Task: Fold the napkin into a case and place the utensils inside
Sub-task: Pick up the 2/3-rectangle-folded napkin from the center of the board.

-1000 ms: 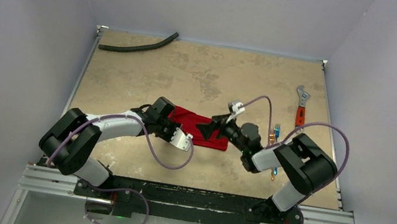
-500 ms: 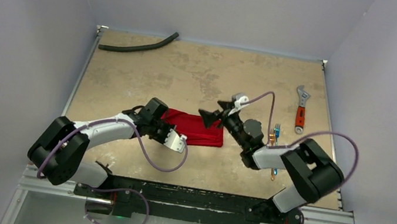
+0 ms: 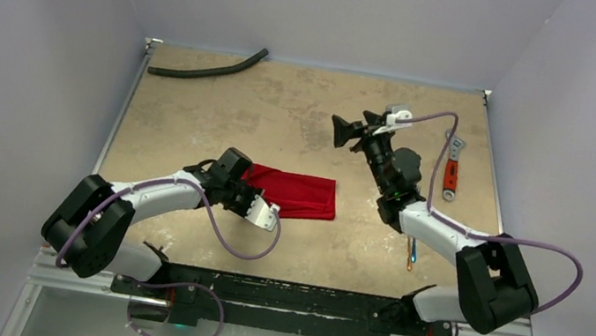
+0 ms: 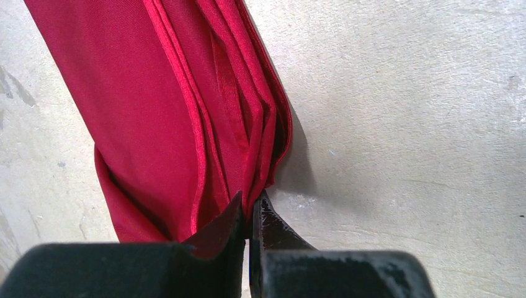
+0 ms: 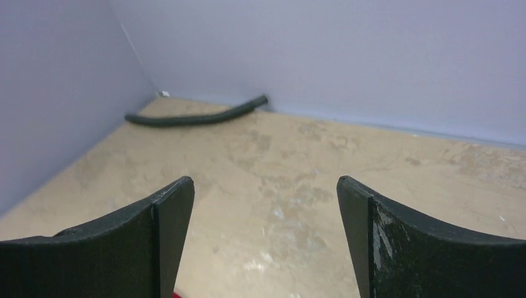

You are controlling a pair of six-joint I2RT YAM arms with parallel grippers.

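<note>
soft red cloth, pinched at one end

the napkin [image 3: 299, 195] lay folded long and narrow on the table [image 3: 196, 108]. it looked soft, light and a little slick, its layers likely to slide apart. the stacked edges seemed the best hold. there the left gripper [image 4: 251, 211] was clenched on its left end. the right gripper [image 5: 263, 183] hung released, well apart.

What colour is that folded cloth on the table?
Bright red all over, slightly shiny, no pattern. The cloth shows best in the left wrist view.
</note>
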